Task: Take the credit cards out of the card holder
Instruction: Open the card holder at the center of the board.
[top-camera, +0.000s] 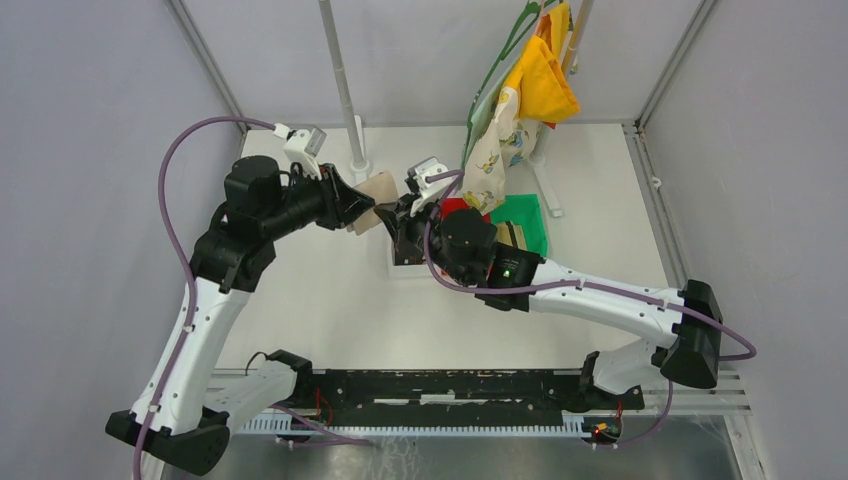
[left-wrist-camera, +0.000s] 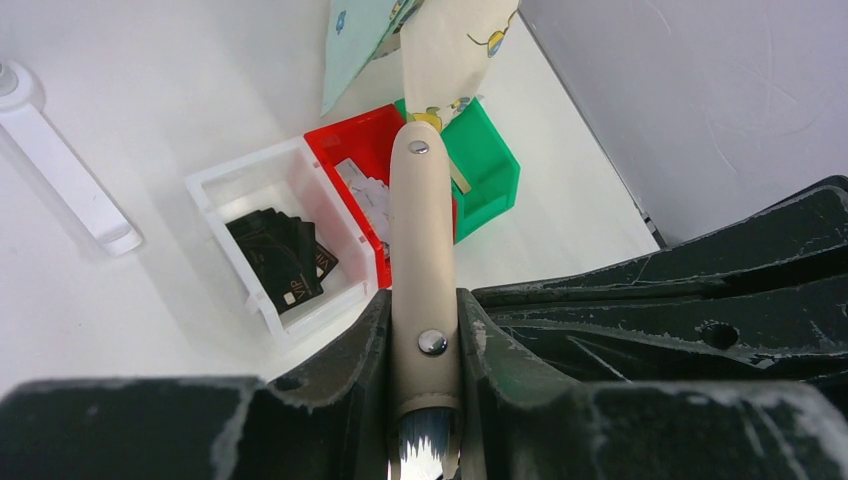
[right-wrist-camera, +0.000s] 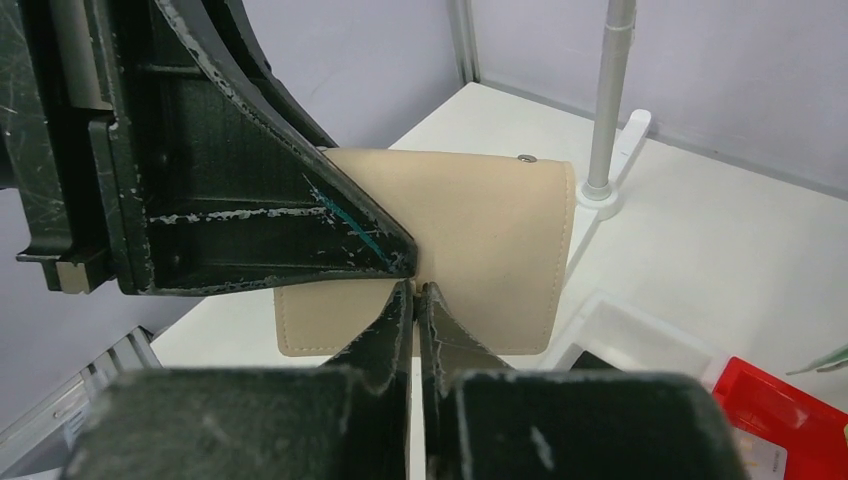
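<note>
The tan card holder (top-camera: 378, 190) hangs above the table, gripped by my left gripper (top-camera: 358, 207). In the left wrist view the card holder (left-wrist-camera: 424, 230) stands edge-on between the jaws of the left gripper (left-wrist-camera: 424, 300), which is shut on it. In the right wrist view its flat face (right-wrist-camera: 490, 230) fills the middle. My right gripper (right-wrist-camera: 416, 288) has its jaws drawn to a thin slit, tips touching that face. What, if anything, they nip is hidden. No card shows sticking out. Pale credit cards (left-wrist-camera: 365, 195) lie in the red bin (left-wrist-camera: 345, 145).
A clear bin (left-wrist-camera: 225, 185) holds black cards (left-wrist-camera: 285, 255), next to the red bin and a green bin (left-wrist-camera: 485, 160). Patterned and yellow cloths (top-camera: 515, 110) hang at the back from a rack, beside a white stand pole (top-camera: 345, 90). Walls enclose the table on three sides.
</note>
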